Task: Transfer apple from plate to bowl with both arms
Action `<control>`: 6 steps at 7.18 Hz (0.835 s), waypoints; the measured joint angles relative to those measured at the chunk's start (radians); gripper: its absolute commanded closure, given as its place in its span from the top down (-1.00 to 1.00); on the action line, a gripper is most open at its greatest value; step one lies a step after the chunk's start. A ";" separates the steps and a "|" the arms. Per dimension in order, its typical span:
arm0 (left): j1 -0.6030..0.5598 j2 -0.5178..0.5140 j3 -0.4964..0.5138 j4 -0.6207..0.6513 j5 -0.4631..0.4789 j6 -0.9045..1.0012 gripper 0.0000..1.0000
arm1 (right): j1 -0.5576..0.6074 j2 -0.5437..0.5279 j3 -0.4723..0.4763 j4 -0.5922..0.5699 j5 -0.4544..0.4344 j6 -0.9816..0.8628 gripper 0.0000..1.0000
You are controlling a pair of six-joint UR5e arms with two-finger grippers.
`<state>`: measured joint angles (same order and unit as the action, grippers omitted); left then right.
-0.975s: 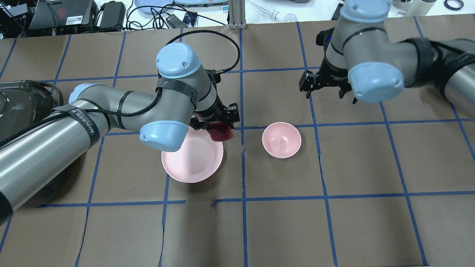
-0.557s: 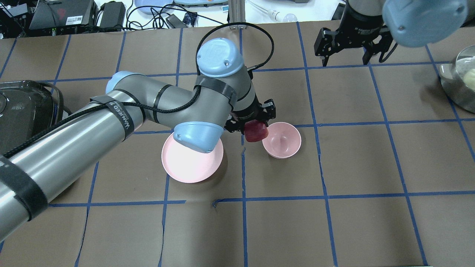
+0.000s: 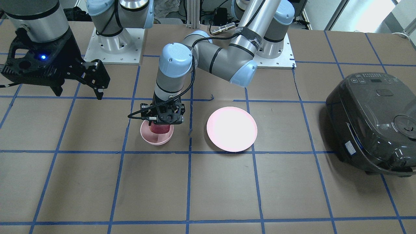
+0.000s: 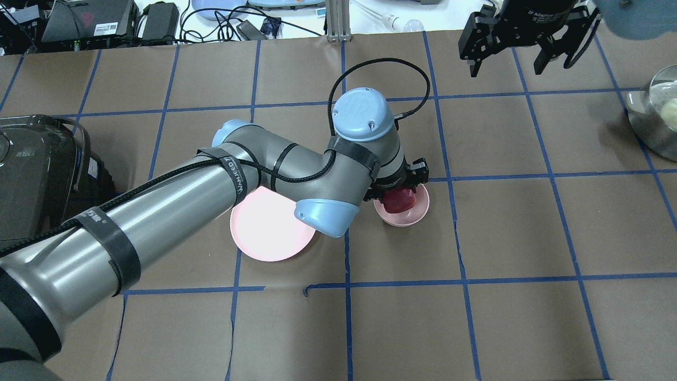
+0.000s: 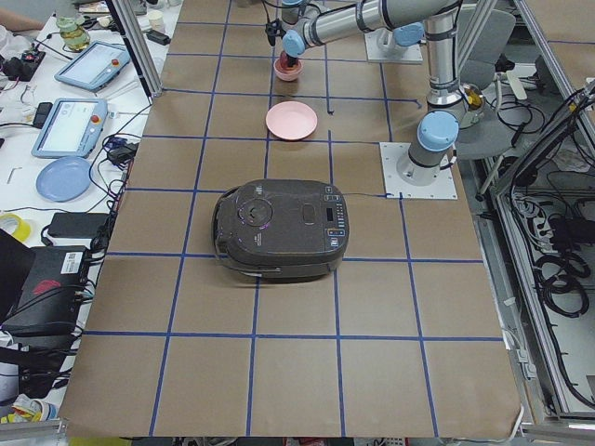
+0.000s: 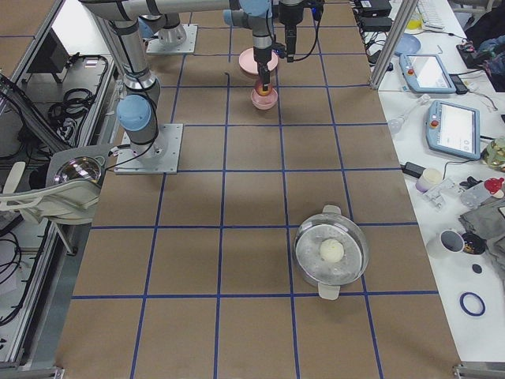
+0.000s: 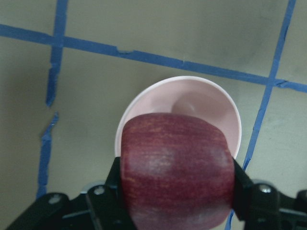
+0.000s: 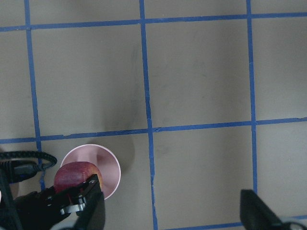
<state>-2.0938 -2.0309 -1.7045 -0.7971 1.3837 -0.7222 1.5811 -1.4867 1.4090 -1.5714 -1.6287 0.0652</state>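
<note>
Now the left gripper [image 4: 397, 197] hangs over the bowl [image 4: 418, 212], its fingers [image 7: 108, 191] clamped on the apple [image 7: 175, 167] from two sides. The dark red apple sits low between the fingers, above the bowl's opening and toward its left and far side in the overhead view. From the front it looks sunk partly below the pink rim. Whether it touches the bowl's floor cannot be told.

The plate [image 4: 264, 233] lies on the table [image 4: 529, 238] to the left of the bowl in the overhead view, near it but apart, with nothing on it. The left arm [image 4: 174, 211] stretches across from the left, and its blue elbow cap covers the plate's far right edge.

The right gripper [image 4: 506, 64] hangs high over the far right part of the table, well apart from the bowl. Its fingers [image 4: 472, 53] are spread wide with nothing between them. Its wrist camera looks straight down and catches the bowl and the apple at the lower left of its view.

A dark rice cooker [image 3: 373, 123] stands at the left end of the table. A metal pot [image 6: 331, 251] with a pale round thing in it stands at the right end. Blue tape lines [image 4: 460, 254] mark the brown table into squares.
</note>
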 measured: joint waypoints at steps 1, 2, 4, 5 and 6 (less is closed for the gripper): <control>-0.003 -0.018 0.009 0.009 0.000 0.002 0.21 | 0.000 -0.014 0.000 0.044 0.000 0.006 1.00; -0.004 -0.035 0.015 0.013 0.002 0.003 0.76 | 0.002 -0.020 0.001 0.077 0.000 0.010 1.00; -0.005 -0.061 0.019 0.018 0.008 0.007 1.00 | 0.007 -0.023 0.009 0.098 0.004 0.014 1.00; -0.004 -0.063 0.019 0.019 0.009 0.014 1.00 | 0.008 -0.023 0.011 0.098 0.006 0.022 1.00; -0.002 -0.052 0.020 0.018 0.010 0.032 1.00 | 0.008 -0.023 0.012 0.096 0.007 0.035 1.00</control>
<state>-2.0960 -2.0834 -1.6843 -0.7789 1.3934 -0.6906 1.5890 -1.5094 1.4215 -1.4756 -1.6219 0.1000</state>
